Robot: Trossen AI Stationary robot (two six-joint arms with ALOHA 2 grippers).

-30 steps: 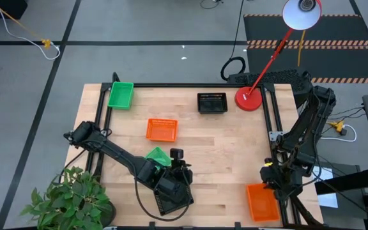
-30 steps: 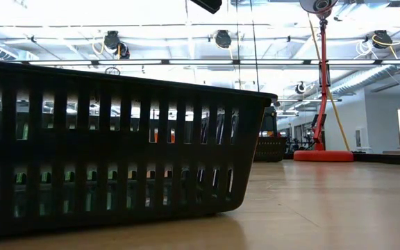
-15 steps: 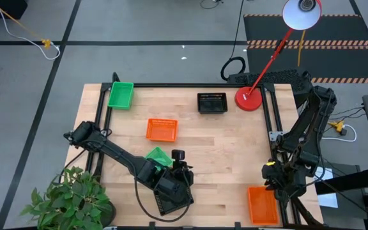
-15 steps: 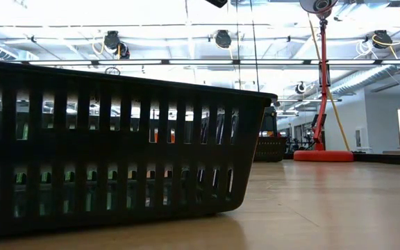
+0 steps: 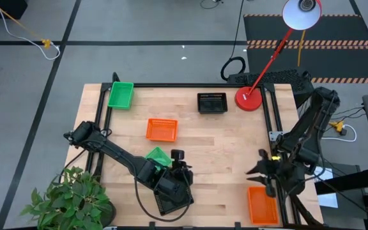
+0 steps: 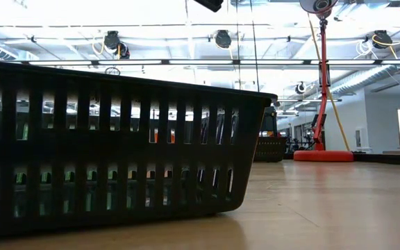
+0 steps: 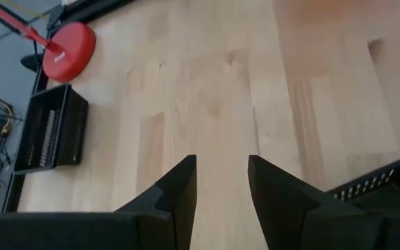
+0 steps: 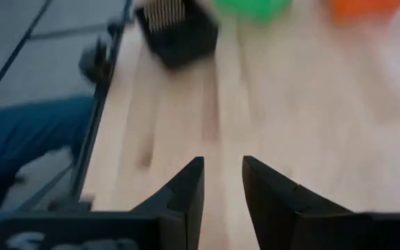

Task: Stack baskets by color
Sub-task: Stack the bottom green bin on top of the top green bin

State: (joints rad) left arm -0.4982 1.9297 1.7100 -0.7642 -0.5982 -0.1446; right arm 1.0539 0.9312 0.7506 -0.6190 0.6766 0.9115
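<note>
Your left end effector point(image 5: 179, 167) is held well above the table point(image 5: 222, 147) near its front edge, fingers point(image 7: 176, 198) parted by a narrow gap, nothing between them. Your right end effector point(image 5: 260, 171) hangs by the table's front right corner, fingers point(image 8: 186, 191) likewise slightly apart.

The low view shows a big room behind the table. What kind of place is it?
Probably a robot lab or workshop hall. Long ceiling lights and black round lamps hang overhead, a red floor-style lamp with a round base stands on the pale wooden table, and yellow-black hazard tape marks the grey floor.
</note>
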